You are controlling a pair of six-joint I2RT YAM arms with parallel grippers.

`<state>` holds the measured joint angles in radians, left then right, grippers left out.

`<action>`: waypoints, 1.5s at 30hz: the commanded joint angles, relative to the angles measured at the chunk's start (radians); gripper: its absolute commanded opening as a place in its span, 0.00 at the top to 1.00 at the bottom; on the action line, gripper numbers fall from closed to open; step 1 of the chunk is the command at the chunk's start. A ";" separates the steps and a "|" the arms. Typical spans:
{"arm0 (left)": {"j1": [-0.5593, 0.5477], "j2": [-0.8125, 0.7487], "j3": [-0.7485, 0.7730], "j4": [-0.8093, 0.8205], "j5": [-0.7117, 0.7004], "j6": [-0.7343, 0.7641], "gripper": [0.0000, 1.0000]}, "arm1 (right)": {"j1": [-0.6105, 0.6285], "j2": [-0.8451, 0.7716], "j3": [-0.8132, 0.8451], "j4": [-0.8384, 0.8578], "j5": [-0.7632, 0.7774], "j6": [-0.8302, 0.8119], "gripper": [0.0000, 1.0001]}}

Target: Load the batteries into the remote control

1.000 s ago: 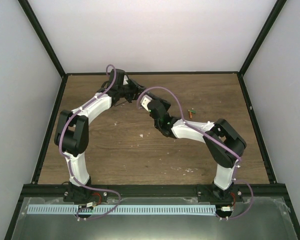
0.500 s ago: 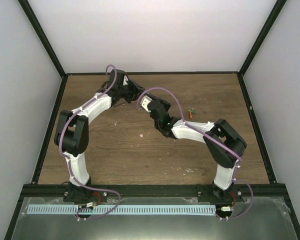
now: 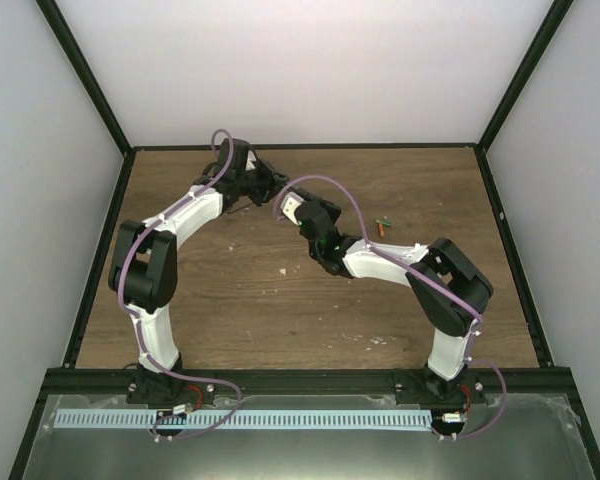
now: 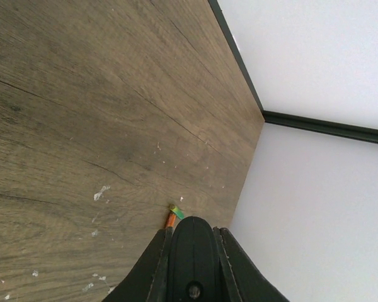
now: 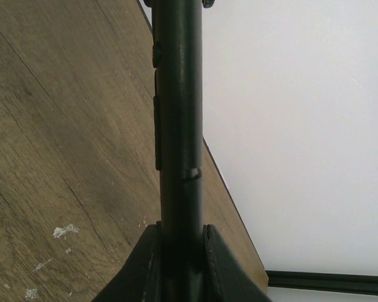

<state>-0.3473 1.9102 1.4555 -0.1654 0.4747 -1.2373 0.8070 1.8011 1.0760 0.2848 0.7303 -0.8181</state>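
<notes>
Now clamping the remote control (image 5: 176,113) in the right tool (image 5: 179,228), closed tight on its front and back, fingers (image 5: 142,270) at its near end. Holding it clear of the table (image 3: 240,300), slanted up and away toward the white far wall, with small raised bits showing along its left edge in the right wrist view. Pinching a dark rounded piece (image 4: 192,258) in the left tool (image 4: 192,229), likewise closed, the piece poking out just past both fingertips; cannot confirm it as the remote's far end. Seen from above, almost touching each other over the far middle of the table, left tool a little farther and to the left of the right one. Spotting two batteries, one orange and one green, flat on the wood to the right of both tools, well apart from them. Catching those same batteries (image 4: 172,216), small, beyond the left fingertip in the left wrist view. Noting pale chips (image 3: 283,270) scattered on the wood around the middle and near side.
</notes>
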 commanded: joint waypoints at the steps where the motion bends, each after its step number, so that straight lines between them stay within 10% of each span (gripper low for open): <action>1: 0.002 0.015 0.001 0.005 -0.001 0.017 0.94 | 0.008 -0.037 -0.009 0.043 0.024 0.004 0.92; 13: 0.004 0.013 -0.024 0.073 0.051 0.065 1.00 | 0.007 -0.063 0.004 0.022 -0.008 0.065 0.53; 21: 0.037 -0.012 -0.063 0.149 0.072 0.127 1.00 | -0.004 -0.115 0.012 -0.150 -0.204 0.171 0.00; 45: 0.122 -0.091 -0.249 0.319 0.496 0.527 1.00 | -0.173 -0.332 0.032 -0.559 -0.987 0.390 0.02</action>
<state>-0.2272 1.8595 1.2591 0.0143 0.8364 -0.7895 0.6376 1.4776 1.0840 -0.2085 -0.1257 -0.4461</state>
